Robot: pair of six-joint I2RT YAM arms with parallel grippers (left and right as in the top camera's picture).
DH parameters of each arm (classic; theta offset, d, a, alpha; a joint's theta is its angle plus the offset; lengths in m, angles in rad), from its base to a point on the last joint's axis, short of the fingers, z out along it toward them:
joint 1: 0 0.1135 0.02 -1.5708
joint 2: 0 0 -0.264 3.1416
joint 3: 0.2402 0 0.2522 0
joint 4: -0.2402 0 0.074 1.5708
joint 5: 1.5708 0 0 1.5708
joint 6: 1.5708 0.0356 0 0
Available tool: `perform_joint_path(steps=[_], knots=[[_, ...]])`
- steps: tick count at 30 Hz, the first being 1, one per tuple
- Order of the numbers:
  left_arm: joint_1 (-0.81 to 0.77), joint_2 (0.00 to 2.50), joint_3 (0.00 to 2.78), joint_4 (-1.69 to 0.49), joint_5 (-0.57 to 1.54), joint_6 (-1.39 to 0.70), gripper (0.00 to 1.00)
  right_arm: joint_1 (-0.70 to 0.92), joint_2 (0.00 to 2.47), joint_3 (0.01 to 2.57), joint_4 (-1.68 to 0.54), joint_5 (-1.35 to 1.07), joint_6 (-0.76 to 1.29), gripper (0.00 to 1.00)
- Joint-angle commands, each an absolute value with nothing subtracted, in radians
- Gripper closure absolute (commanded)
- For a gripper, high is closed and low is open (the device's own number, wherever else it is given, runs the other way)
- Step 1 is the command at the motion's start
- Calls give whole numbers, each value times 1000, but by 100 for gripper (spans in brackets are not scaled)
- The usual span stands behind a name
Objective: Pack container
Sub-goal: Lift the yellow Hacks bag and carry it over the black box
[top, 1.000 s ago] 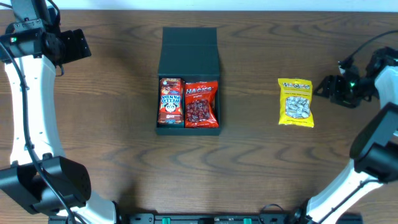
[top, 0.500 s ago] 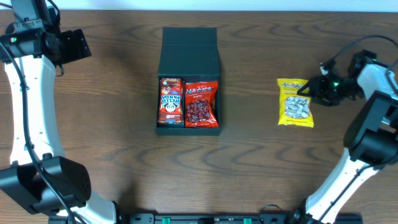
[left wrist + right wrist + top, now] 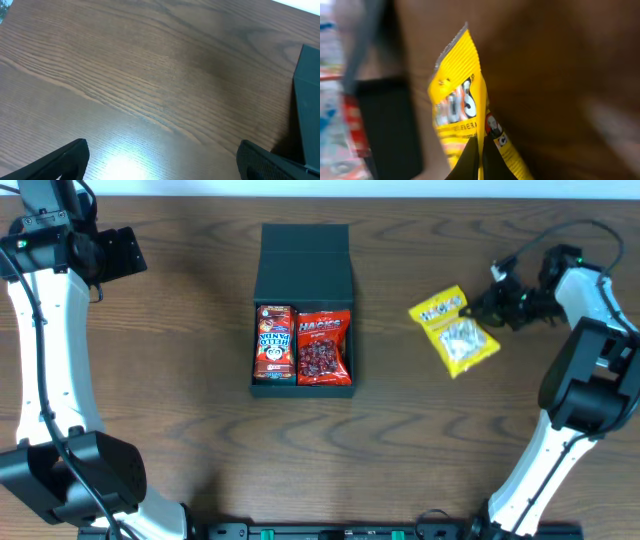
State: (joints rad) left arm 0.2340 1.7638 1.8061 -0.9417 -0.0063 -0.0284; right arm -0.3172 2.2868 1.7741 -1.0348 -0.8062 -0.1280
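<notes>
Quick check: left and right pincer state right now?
Left pincer: open, holding nothing.
Right pincer: closed on the edge of the yellow snack packet.

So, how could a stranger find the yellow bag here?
From the dark box in the middle of the table, look right. The yellow bag is there, tilted, at the right end effector. It alone is yellow; the red snacks sit inside the box.

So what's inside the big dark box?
In the container lie a Hello Panda box and a red Hacks bag, side by side. They hide its bottom. The yellow packet is outside, in the right gripper.
</notes>
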Motion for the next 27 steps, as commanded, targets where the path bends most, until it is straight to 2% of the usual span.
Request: perform_joint_path(steps=[1, 4, 9, 13, 19, 27], knots=[[238, 1773, 1809, -945, -6, -30, 5, -283, 2278, 1912, -1049, -993, -28, 99], [238, 1773, 1809, -945, -6, -30, 5, -239, 2278, 2002, -1051, -1053, 96, 99], [238, 1773, 1809, -946, -6, -30, 5, -116, 2270, 2120, -1056, -1092, 165, 98], [238, 1773, 1809, -950, -6, -30, 5, 5, 2248, 2153, -1055, -1079, 169, 98], [238, 1773, 1809, -960, -6, -30, 5, 154, 2218, 2154, -1056, -1009, 313, 98], [238, 1773, 1809, -973, -6, -30, 5, 261, 2215, 2154, -1089, -810, 848, 98]])
